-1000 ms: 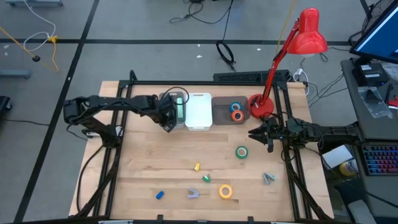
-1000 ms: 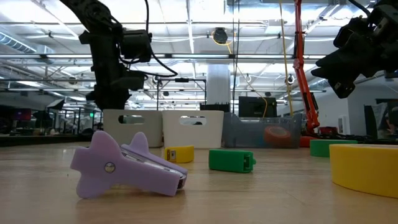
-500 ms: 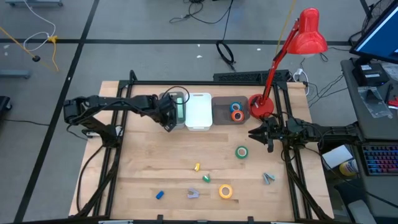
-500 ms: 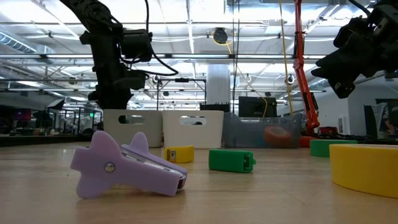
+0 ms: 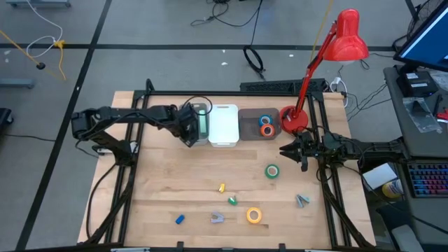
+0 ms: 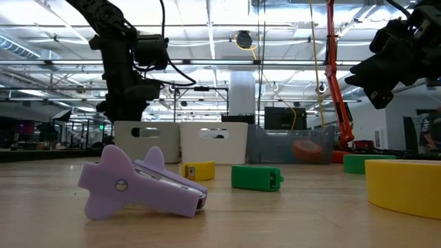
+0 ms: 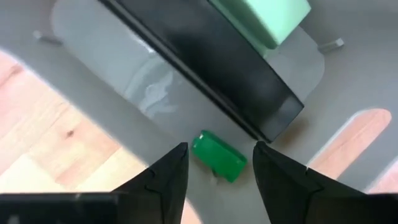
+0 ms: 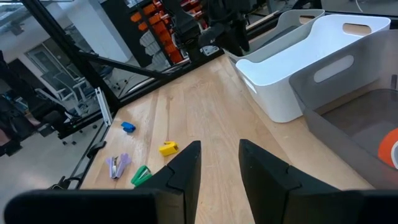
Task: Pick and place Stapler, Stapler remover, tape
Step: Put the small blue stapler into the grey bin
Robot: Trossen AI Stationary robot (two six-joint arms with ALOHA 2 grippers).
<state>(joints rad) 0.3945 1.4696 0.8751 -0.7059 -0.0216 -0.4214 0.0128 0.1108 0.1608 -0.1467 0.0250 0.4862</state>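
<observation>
L gripper [image 5: 189, 133] over grey bin [image 5: 198, 110], fingers apart, empty; green stapler [image 7: 264, 15] lies in bin beneath. Judgement: lift straight up, clear bin wall. R gripper [image 5: 285, 152] waits near red lamp base [image 5: 294, 119], fingers apart. Green tape [image 5: 271, 171], yellow tape [image 5: 253, 215], purple remover [image 5: 216, 218] on wood tabletop [image 5: 168, 182]. Cables on floor beyond.

Three bins stand in a row at the worktop's [image 5: 168, 182] far edge: grey bin [image 5: 198, 120], white bin [image 5: 223, 125], clear bin [image 5: 257, 124]. Four tape rolls: blue [image 5: 265, 120] and orange [image 5: 267, 130] inside the clear bin, green [image 5: 271, 171] and yellow [image 5: 253, 215] nearer than it. Apparently two staple removers [image 5: 216, 218] [image 5: 302, 201].
</observation>
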